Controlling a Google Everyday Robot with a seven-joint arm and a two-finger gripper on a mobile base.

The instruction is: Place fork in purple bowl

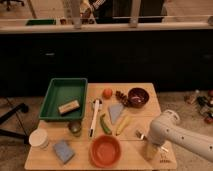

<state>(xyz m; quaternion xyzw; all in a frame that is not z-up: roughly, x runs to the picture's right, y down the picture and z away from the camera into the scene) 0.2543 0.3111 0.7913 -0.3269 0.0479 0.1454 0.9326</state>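
The fork [140, 134] is a small silvery piece lying on the wooden table [135, 162] near its right edge, right of the yellow banana-like item [122, 125]. The purple bowl [138, 96] stands at the table's back right, dark and glossy, with nothing visible in it. My white arm comes in from the right, and my gripper [152, 150] hangs low over the table's front right corner, just in front of and to the right of the fork. It is well in front of the purple bowl.
A green tray [55, 115] with a tan block [68, 106] stands at the back left. An orange fruit [107, 93], white-handled utensil [95, 117], green pepper [105, 124], orange-red bowl [105, 150], white cup [38, 137] and blue sponge [63, 150] are spread over the table.
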